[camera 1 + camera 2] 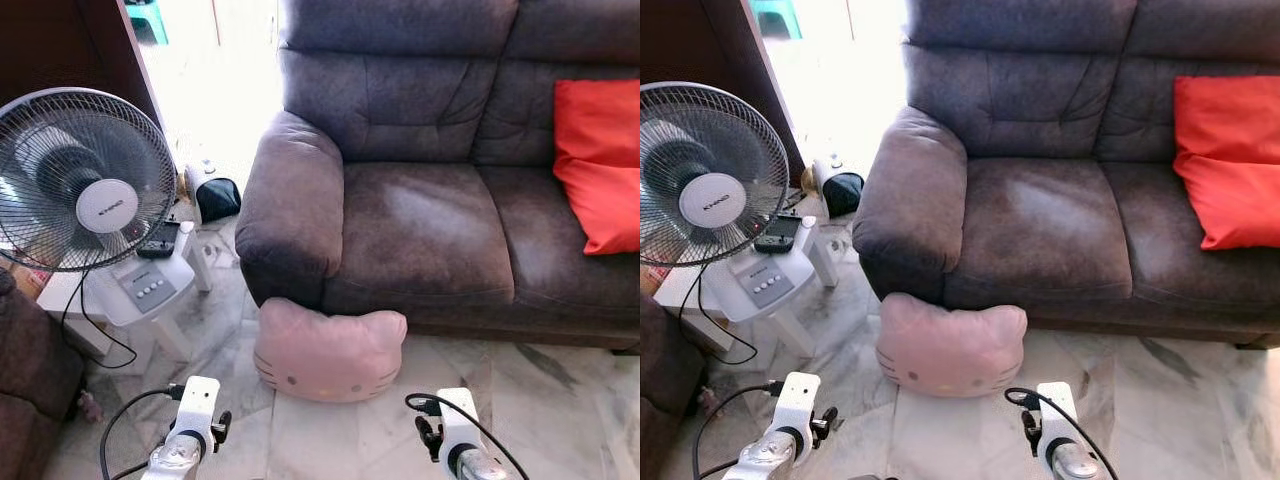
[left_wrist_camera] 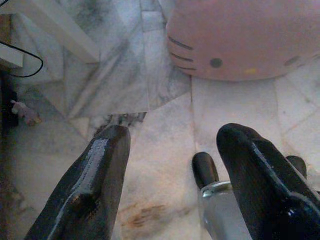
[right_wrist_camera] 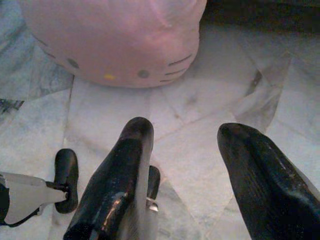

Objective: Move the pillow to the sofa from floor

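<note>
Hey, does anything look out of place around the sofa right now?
Yes: the pink cat-face pillow lies on the marble floor, leaning against the sofa front below the armrest, while the red cushion sits properly on the seat.

floor [image 1: 560,400]: pale marble tiles | pink cat-face pillow [image 1: 328,350] on it, against sofa [image 1: 420,240] base | white fan stand [image 1: 140,290] at left | black bag [image 1: 217,198] beyond

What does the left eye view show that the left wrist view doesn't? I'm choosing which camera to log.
Left eye view: the sofa, red cushion and fan. Left wrist view: the open left end effector close up, and the cat face's whiskers. Both: the pink pillow on the marble floor.
</note>
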Tool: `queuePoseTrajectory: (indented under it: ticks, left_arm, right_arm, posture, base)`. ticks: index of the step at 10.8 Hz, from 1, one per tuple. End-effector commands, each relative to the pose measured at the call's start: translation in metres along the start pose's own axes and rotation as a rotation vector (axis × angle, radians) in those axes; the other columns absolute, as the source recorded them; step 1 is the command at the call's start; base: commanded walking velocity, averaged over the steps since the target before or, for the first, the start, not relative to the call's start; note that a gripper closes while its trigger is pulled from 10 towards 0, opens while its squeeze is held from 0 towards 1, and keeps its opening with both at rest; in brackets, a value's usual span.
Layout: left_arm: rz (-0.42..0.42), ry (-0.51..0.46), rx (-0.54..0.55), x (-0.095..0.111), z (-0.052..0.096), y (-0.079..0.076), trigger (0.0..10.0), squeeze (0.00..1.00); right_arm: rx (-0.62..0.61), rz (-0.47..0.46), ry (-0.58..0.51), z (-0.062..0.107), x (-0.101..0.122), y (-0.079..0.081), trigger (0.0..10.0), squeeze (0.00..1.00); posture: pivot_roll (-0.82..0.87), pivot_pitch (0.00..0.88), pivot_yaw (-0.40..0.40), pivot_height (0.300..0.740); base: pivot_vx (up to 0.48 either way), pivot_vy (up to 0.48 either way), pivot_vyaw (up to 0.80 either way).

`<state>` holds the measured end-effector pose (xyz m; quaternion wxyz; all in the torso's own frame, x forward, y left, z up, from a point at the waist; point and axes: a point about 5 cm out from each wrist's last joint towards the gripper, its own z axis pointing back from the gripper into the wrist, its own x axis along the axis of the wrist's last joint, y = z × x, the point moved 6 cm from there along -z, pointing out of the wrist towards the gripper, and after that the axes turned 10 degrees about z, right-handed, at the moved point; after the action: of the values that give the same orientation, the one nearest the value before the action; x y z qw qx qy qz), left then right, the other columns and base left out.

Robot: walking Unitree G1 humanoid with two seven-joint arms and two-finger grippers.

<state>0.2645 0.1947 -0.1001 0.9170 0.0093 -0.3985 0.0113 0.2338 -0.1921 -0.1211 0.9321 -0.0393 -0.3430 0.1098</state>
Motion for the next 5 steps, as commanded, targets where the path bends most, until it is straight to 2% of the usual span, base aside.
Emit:
queuePoseTrajectory:
  ticks: [1, 5]
  left_arm:
    - [0.008, 0.027, 0.008, -0.0096, 0.0022, 0.0027, 10.0, 0.0]
    - [0.009, 0.033, 0.011, -0.011, 0.0025, 0.0046, 10.0, 0.0]
  right_arm:
    - [-0.005, -0.011, -0.01, 0.0002, 0.0011, -0.0015, 10.0, 0.0]
    - [-0.004, -0.001, -0.002, 0.0001, 0.0006, -0.0017, 10.0, 0.0]
  posture:
    - [0.1, 0.084, -0.032, 0.74]
    - [0.1, 0.087, -0.033, 0.74]
  base:
    - [0.266, 0.0, 0.0]
    - [0.296, 0.0, 0.0]
